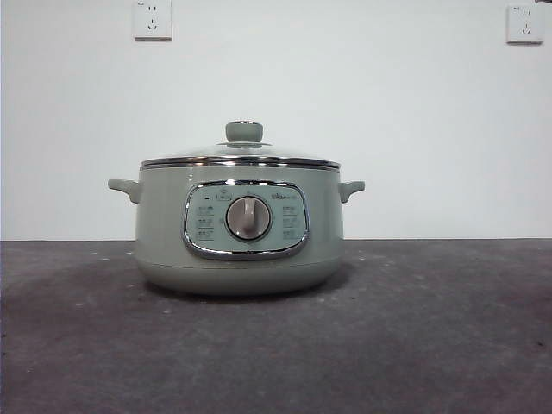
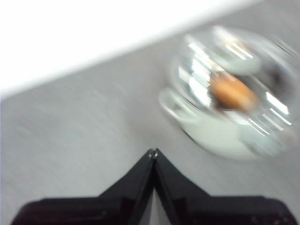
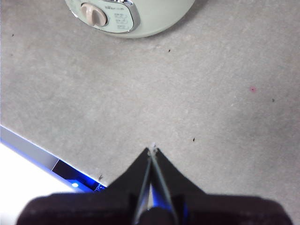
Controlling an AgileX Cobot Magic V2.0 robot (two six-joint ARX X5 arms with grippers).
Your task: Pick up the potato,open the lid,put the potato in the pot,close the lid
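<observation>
Potato (image 2: pixel 233 91) shows only as an orange blur under the lid (image 2: pixel 229 79); both arms' fingers are closed, empty.

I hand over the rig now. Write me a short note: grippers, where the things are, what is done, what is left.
Left gripper: shut, empty, above the table away from the pot.
Right gripper: shut, empty, over bare table in front of the pot.
Lid: seated on the pot.
Potato: an orange shape shows through the glass, though blurred.
Done: all steps, it seems.
Left: nothing, apart from confirming the potato in a sharper view.
</observation>
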